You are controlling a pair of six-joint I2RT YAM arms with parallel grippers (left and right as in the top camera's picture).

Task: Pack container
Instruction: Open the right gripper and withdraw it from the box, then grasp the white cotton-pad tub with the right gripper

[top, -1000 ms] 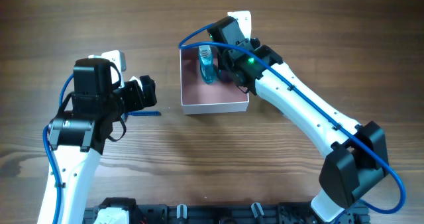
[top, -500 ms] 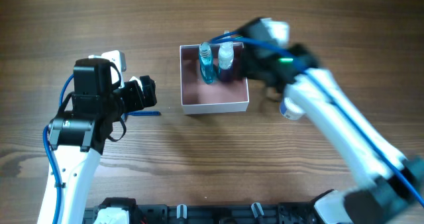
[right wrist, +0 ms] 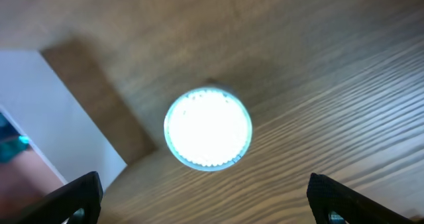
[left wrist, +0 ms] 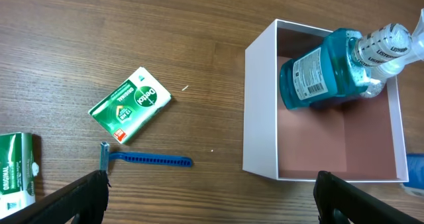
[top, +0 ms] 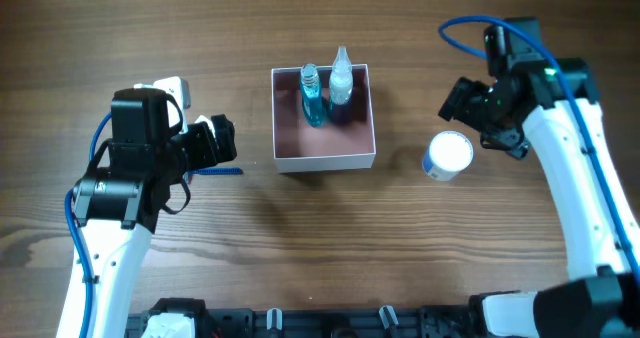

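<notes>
The container [top: 325,162], a square white box with a pink floor, sits mid-table and also shows in the left wrist view [left wrist: 258,111] and at the left edge of the right wrist view [right wrist: 40,111]. Inside it, against the far wall, are a blue mouthwash bottle [top: 312,96] [left wrist: 324,75] and a clear bottle with a white cap [top: 341,83] [left wrist: 391,42]. My right gripper [top: 478,128] [right wrist: 203,191] hangs open and empty just above a small round white jar [top: 447,155] [right wrist: 208,128], right of the container. Off to the container's left, my left gripper [top: 225,143] [left wrist: 209,187] is open and empty.
A green soap packet [left wrist: 130,105] and a blue razor [left wrist: 146,159] [top: 222,170] lie on the wood left of the container. Another green pack [left wrist: 14,171] shows at the left edge of the left wrist view.
My right gripper opened, left the clear bottle standing in the container and swung right to above the white jar. The left arm has not moved.
</notes>
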